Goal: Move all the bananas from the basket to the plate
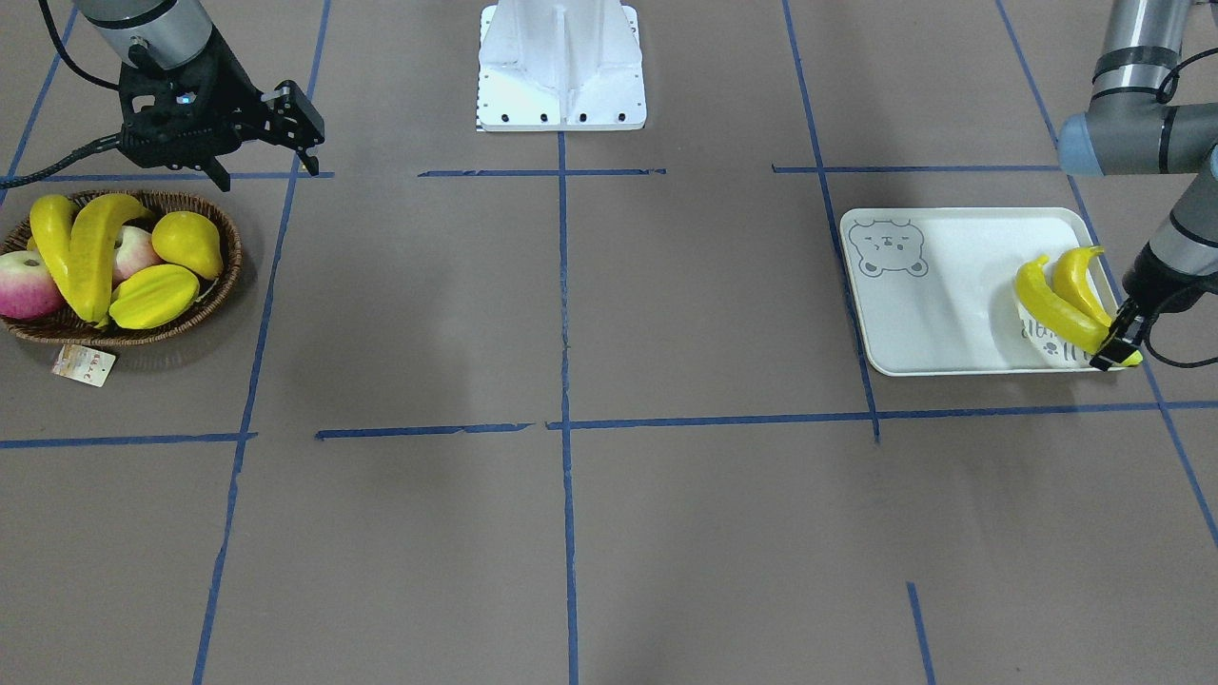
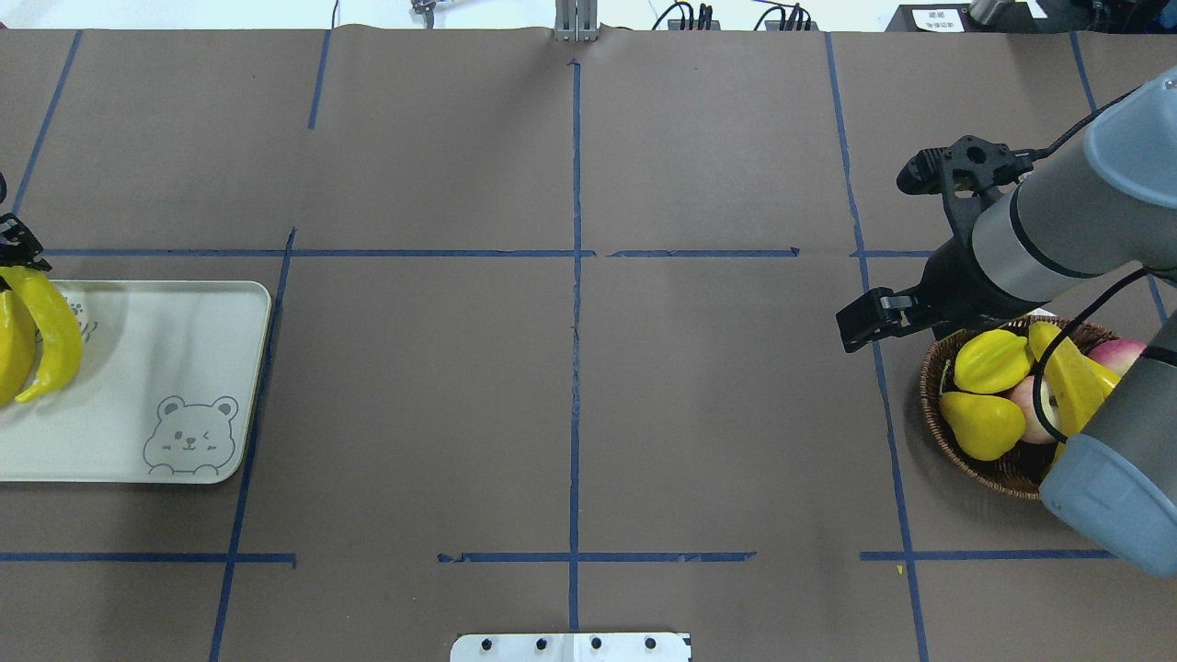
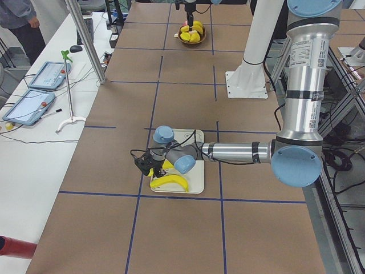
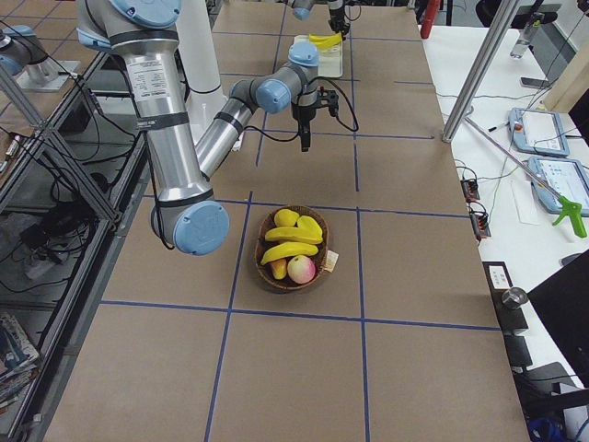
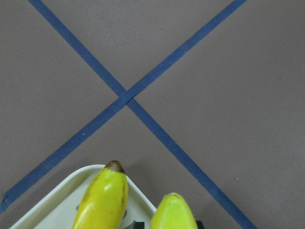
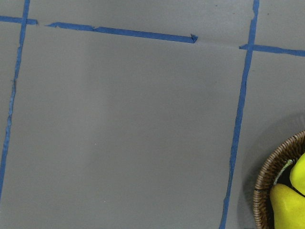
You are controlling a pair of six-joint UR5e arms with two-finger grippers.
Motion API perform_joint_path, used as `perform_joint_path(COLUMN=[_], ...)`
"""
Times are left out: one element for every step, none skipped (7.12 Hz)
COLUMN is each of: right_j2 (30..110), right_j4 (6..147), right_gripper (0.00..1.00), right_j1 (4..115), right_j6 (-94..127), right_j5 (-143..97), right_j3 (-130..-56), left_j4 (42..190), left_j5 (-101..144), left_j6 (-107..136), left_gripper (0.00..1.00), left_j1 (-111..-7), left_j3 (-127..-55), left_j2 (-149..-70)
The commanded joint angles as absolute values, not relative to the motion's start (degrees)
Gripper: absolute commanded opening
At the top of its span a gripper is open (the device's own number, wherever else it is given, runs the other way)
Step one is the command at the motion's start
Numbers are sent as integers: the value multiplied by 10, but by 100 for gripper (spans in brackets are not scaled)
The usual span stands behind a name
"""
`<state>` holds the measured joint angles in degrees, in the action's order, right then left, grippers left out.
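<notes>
**Two Bananas Plated, Two to Move — Right Arm Nearer**

Front-facing view: the plate carries two bananas at one end. The left gripper sits on the tip of one banana, and its jaws are opening around it. The second plate banana lies just beside. The basket holds the basket bananas, a pair meeting in a V. Their long axes run roughly from the robot's side toward the operators'. The right gripper hangs near the basket's rim, on the robot's side and toward the table's centre. Its jaws are wide apart.

Overhead view: the right arm covers much of the basket. Its gripper is outside the rim, with nothing visible in it.

Left side view: the left gripper is low at the plate, with a banana lying flat beside it.

Right side view: both basket bananas lie on top of the other fruit, crosswise to the table's length.

Left wrist view: two banana tips sit at the plate's corner, and dark finger parts flank one.

Right wrist view: the basket's rim and two yellow fruits show, at the lower right corner — the bananas lie off to that side of the jaws.

Judgement: the next pick falls to the right arm, since the left is well apart at the opposite end.
</notes>
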<state>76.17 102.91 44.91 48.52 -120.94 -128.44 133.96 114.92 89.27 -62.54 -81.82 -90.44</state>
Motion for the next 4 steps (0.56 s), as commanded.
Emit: perform_joint_path(right_j2=[762, 762, 765, 773], right_j4=[1029, 1029, 1029, 1033], right_gripper=[100, 100, 100, 100], right_j1=[449, 450, 454, 462], right_j6=[485, 485, 485, 482], right_j5=[-1209, -1210, -1210, -1210], right_j3=[-1288, -1288, -1288, -1288], left_j4=[1343, 1343, 1340, 1338], left_j5=[1150, 1181, 1230, 1269], left_j6=[891, 890, 887, 874], left_gripper=[100, 100, 100, 100], left_j1=[-626, -631, -662, -692], left_j3=[-821, -825, -839, -865], left_j2=[-904, -904, -905, -907])
